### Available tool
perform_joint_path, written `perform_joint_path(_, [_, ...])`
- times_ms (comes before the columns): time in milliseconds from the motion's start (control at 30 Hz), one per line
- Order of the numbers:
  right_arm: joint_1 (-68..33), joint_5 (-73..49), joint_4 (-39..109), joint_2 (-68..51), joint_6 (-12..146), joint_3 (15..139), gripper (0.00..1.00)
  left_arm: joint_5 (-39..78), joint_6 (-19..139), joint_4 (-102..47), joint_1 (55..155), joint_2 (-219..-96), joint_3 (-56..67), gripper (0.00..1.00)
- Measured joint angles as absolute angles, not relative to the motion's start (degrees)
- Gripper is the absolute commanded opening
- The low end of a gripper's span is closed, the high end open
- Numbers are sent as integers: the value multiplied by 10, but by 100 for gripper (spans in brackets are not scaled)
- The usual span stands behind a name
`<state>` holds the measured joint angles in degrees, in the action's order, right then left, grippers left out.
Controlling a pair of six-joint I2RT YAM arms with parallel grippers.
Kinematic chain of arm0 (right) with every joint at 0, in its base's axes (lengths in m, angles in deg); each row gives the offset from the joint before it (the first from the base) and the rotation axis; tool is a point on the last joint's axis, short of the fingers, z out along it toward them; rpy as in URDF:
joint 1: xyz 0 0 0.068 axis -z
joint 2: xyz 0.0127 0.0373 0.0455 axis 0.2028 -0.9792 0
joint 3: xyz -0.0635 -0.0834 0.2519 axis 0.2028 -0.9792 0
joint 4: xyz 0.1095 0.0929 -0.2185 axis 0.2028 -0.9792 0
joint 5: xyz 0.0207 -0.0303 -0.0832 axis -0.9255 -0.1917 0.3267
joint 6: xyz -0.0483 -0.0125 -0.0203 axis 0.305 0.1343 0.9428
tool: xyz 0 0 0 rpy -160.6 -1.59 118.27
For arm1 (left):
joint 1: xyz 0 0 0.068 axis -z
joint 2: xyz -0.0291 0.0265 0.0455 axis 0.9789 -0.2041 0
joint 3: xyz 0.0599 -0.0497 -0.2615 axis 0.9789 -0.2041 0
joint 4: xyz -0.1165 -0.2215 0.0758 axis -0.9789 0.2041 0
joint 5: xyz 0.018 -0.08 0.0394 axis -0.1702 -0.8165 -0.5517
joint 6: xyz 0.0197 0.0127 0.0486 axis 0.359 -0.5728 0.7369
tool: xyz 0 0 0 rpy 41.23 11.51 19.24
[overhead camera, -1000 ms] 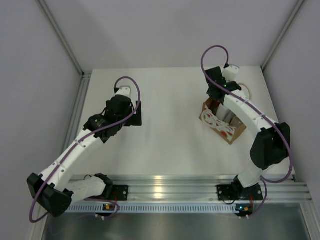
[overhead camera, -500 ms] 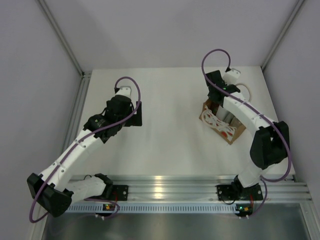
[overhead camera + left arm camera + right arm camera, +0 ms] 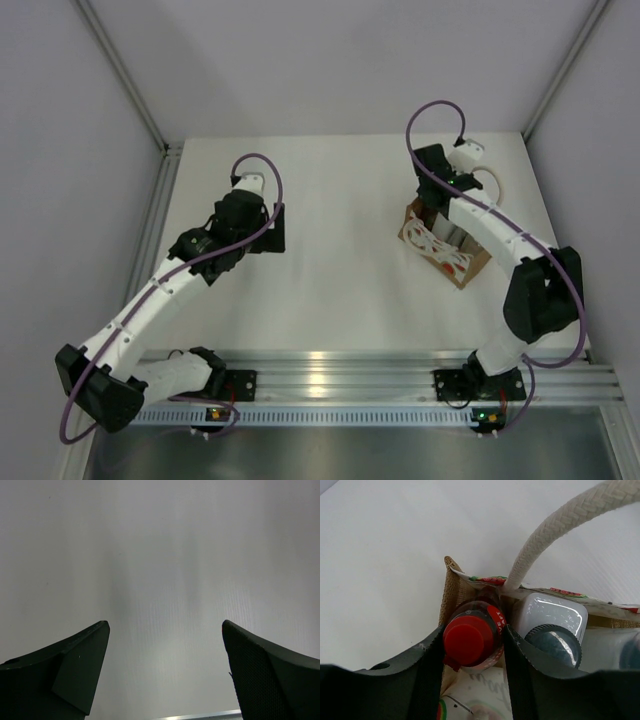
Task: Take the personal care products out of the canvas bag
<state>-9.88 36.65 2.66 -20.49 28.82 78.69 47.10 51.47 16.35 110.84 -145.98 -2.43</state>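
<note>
The canvas bag (image 3: 447, 252) stands at the right of the table, its cream handle (image 3: 555, 530) looping up. My right gripper (image 3: 472, 632) reaches down into the bag's left end, its jaws pressed on both sides of the red bottle with red cap (image 3: 469, 639), which sits inside the bag. Beside it stands a pale bottle with a dark cap (image 3: 554, 641). Another dark cap (image 3: 632, 652) shows at the right edge. The tapered tube is hidden. My left gripper (image 3: 165, 630) (image 3: 270, 228) is open and empty over bare table, far left of the bag.
The white table (image 3: 340, 200) sits between grey walls with metal posts at the back corners. An aluminium rail (image 3: 340, 375) runs along the near edge, by the arm bases. The bag stands near the table's right edge.
My right wrist has shifted slightly to the right and toward the near edge, over the bag. The left arm has not moved.
</note>
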Motion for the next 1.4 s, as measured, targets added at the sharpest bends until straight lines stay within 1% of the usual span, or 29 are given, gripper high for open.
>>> perform_joint_path(33, [-99,365,28,-203,288,785,45,470,515,163,1108,-1461,-25,98])
perform_joint_path(133, [-99,360,30,-199,287,783,55,468,515,163,1108,-1464,-26,98])
perform_joint_path(200, [-99,353,34,-196,287,778,56,468,515,163,1108,-1464,-26,98])
perform_joint_path(300, [-99,348,38,-194,287,773,56,468,516,163,1108,-1464,-26,98])
perform_joint_path(400, [-99,344,39,-194,289,772,50,468,517,163,1108,-1464,-26,98])
perform_joint_path(600, [-99,343,40,-193,291,769,47,469,517,163,1108,-1464,-26,98])
perform_joint_path(900, [-101,338,40,-171,291,754,46,469,517,163,1108,-1470,-26,98])
perform_joint_path(1133, [-102,338,40,-172,291,754,45,469,519,163,1108,-1472,-27,98])
perform_joint_path(1400, [-103,341,48,-184,291,755,45,469,519,163,1108,-1472,-27,98])
